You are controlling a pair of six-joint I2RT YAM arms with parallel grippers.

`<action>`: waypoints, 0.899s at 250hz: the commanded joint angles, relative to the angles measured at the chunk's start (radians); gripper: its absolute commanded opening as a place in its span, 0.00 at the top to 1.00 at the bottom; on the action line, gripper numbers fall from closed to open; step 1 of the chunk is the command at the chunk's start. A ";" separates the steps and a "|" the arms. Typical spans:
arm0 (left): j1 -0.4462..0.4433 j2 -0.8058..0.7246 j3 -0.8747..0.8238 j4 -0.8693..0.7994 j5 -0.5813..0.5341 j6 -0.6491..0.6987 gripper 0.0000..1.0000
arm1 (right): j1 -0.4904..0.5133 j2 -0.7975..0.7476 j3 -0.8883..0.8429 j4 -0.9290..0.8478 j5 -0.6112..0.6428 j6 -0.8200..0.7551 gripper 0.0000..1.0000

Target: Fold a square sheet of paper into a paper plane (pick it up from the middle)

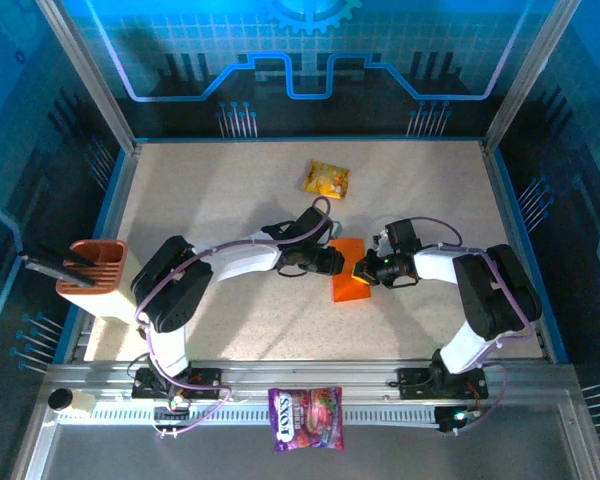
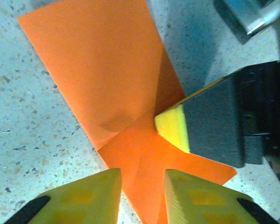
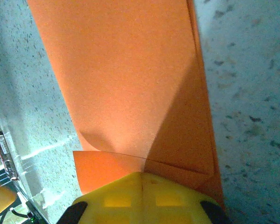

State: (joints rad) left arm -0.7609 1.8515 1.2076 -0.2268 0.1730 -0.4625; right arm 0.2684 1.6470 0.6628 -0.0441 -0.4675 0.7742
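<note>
Hidden or cut off:
- Upper edge of the square sheet of paper (image 1: 349, 287) covered in the top view by both pincer heads.
- Near corner lost behind yellow fingers (image 2: 84, 198) at the bottom of the left wrist view.
- Top cropped in the right wrist view.
- The left tips do not touch the paper.

Position: sheet flat at mid-frame of the top view, just right of centre, between the two pincers.

Left pincer (image 1: 332, 262) (image 2: 142, 189): narrow gap, nothing clamped, orange paper showing through the gap.

Right pincer (image 1: 368, 268) (image 3: 142, 179): fingers together, closed tip pressed down onto the sheet where the creases meet. Seen at mid-right of the left wrist view as a yellow pad on a dark grey block.

Writing:
- Purple bag (image 1: 306, 418), bottom centre on the metal rail, with pale lettering too small to read.
- Snack packet (image 1: 326, 179), upper centre, with unreadable print.

Materials:
- Sheet matte, plain, bright orange, folded into a long strip with diagonal flaps.
- Snack packet glossy yellow-orange.
- Surface (image 1: 210, 200) pale, speckled, stone-like.
- Ribbed terracotta-coloured holder (image 1: 93, 268) at the left edge, with a dark item inside, not identifiable.
</note>
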 commanded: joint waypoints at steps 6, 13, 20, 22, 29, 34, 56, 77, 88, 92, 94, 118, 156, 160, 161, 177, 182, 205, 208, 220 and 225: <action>0.006 0.007 0.003 0.015 0.120 -0.039 0.82 | 0.009 0.043 -0.015 -0.094 0.113 0.000 1.00; 0.006 0.016 0.006 0.027 0.156 -0.040 0.85 | 0.008 0.043 -0.014 -0.097 0.115 0.000 1.00; 0.007 0.025 0.010 0.036 0.188 -0.042 0.87 | 0.009 0.042 -0.013 -0.099 0.117 -0.001 1.00; 0.006 0.027 0.011 0.038 0.196 -0.042 0.88 | 0.009 0.042 -0.012 -0.101 0.118 -0.001 1.00; 0.006 0.033 0.017 0.041 0.218 -0.042 0.90 | 0.009 0.039 -0.012 -0.104 0.122 -0.001 1.00; 0.005 0.038 0.017 0.047 0.233 -0.044 0.91 | 0.009 0.040 -0.013 -0.106 0.123 -0.001 1.00; 0.005 0.061 0.020 0.074 0.315 -0.045 0.91 | 0.008 0.037 -0.016 -0.108 0.128 0.001 1.00; 0.005 0.093 0.031 0.082 0.379 -0.044 0.91 | 0.008 0.037 -0.020 -0.104 0.129 0.002 1.00; 0.005 0.106 0.028 0.096 0.400 -0.049 0.91 | 0.008 0.039 -0.020 -0.103 0.128 0.002 1.00; 0.005 0.111 0.028 0.101 0.408 -0.051 0.92 | 0.008 0.040 -0.019 -0.102 0.127 0.003 1.00; 0.005 0.114 0.028 0.103 0.411 -0.053 0.91 | 0.008 0.039 -0.020 -0.102 0.127 0.004 1.00; 0.005 0.144 0.034 0.113 0.455 -0.056 0.91 | 0.008 0.042 -0.021 -0.102 0.126 0.005 1.00; 0.005 0.175 0.038 0.115 0.478 -0.052 0.90 | 0.008 0.036 -0.024 -0.108 0.129 0.002 1.00; 0.005 0.179 0.040 0.115 0.479 -0.052 0.90 | 0.007 0.037 -0.022 -0.108 0.131 0.001 1.00; 0.005 0.179 0.040 0.115 0.479 -0.051 0.90 | 0.008 0.037 -0.024 -0.107 0.131 0.002 1.00; 0.005 0.191 0.043 0.101 0.475 -0.040 0.90 | 0.008 0.037 -0.027 -0.106 0.133 0.003 1.00; 0.005 0.193 0.044 0.097 0.471 -0.037 0.90 | 0.007 0.037 -0.027 -0.106 0.132 0.003 1.00; 0.005 0.206 0.044 0.081 0.464 -0.024 0.90 | 0.008 0.037 -0.029 -0.108 0.132 0.004 1.00; 0.005 0.208 0.043 0.081 0.462 -0.022 0.90 | 0.007 0.036 -0.029 -0.108 0.133 0.002 1.00; 0.005 0.212 0.037 0.078 0.458 -0.018 0.90 | 0.007 0.036 -0.028 -0.109 0.134 0.002 1.00; 0.005 0.213 0.032 0.078 0.457 -0.015 0.90 | 0.008 0.039 -0.027 -0.111 0.135 0.001 1.00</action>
State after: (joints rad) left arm -0.7609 2.0441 1.2255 -0.1261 0.6075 -0.4980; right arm 0.2684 1.6470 0.6636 -0.0479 -0.4637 0.7742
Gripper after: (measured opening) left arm 0.100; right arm 0.057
